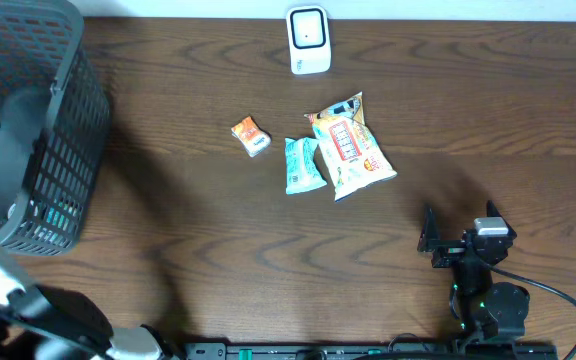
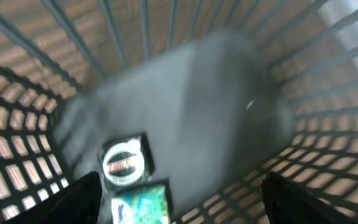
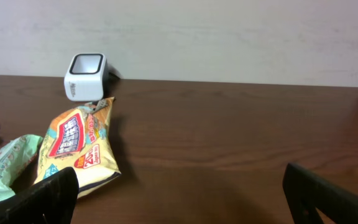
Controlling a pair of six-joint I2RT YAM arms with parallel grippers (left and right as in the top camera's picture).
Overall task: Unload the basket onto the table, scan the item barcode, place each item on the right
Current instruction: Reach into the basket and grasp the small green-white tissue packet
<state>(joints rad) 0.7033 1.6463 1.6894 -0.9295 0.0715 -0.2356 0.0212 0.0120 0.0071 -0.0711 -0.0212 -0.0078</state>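
Packets (image 1: 352, 146) for scanning, three of them, lie loose in the middle of the table (image 1: 168, 230), and none is in hand right now. Nearest the robot, the right gripper (image 3: 179, 180) hangs low over the wood at the near edge. Its fingers are spread wide with nothing between them, and it faces the pile. Off to the left, the left gripper (image 2: 182, 183) is up above the basket (image 1: 73, 140), jaws wide apart and empty too. Below it on the basket floor sit a white pack with a round label (image 2: 124, 167) and a green pack (image 2: 143, 205), touching each other. I'd take those two as finished business, so the job looks partly done, with three to go.

Out to mid-table now. The mint-green packet (image 1: 304, 165) lies flat, its right edge tucked against the yellow bag (image 3: 79, 146), a puffy pouch with red lettering, face up and at a slant. Just left of them, not touching, sits the small orange packet (image 1: 251, 136), tilted. I can make out no barcode on any upper face. It may be underneath, so whichever gets picked may need turning.

Farthest back, by the table's far edge, the white scanner (image 1: 308, 40) stands with its dark window angled upward, well apart from the packets. Next up, by my reckoning: a pick, then a carry to that window.
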